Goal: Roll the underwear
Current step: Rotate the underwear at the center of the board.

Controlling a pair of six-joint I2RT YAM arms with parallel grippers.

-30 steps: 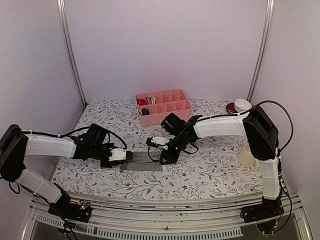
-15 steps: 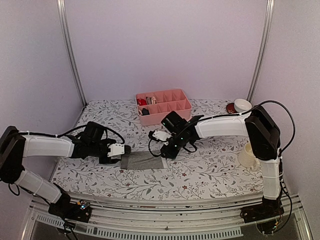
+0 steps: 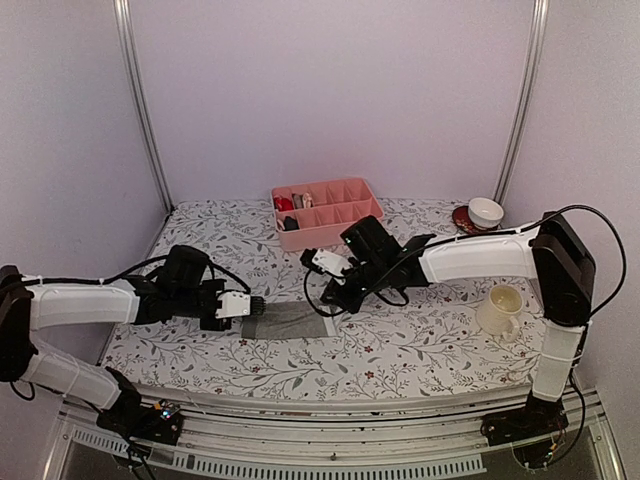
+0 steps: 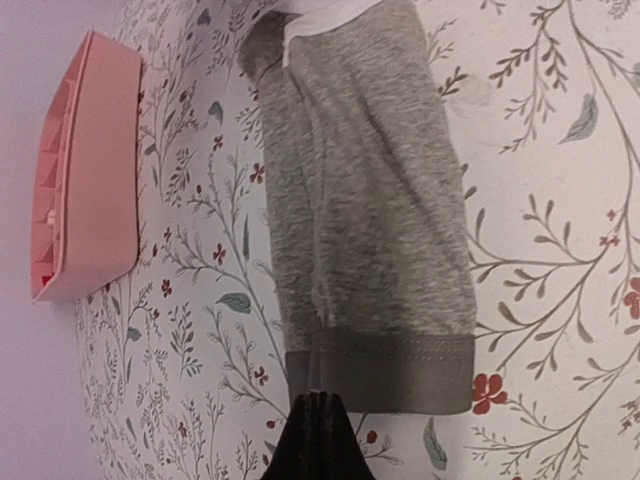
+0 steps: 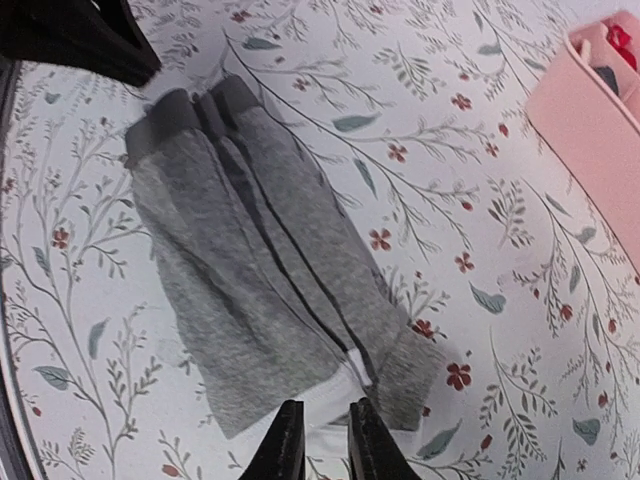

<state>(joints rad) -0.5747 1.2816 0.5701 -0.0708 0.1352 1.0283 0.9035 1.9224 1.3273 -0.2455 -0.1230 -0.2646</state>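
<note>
Floral tablecloth (image 3: 420, 350), lilac walls (image 3: 330, 90), grey underwear (image 3: 288, 321) (1 folded strip), left jaws shut, right jaws narrowly parted.

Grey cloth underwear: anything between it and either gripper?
Nothing visible. The left gripper sits shut at the banded end of the grey cloth underwear, the right gripper over its other end. The pink plastic tray stands apart.

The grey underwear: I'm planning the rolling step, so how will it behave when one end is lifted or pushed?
Probably floppy: the underwear lies flat in soft folds, so a lifted end would likely droop. Likely light, being thin cloth. Pushed, it may bunch or drag on the patterned tablecloth rather than slide cleanly.
</note>
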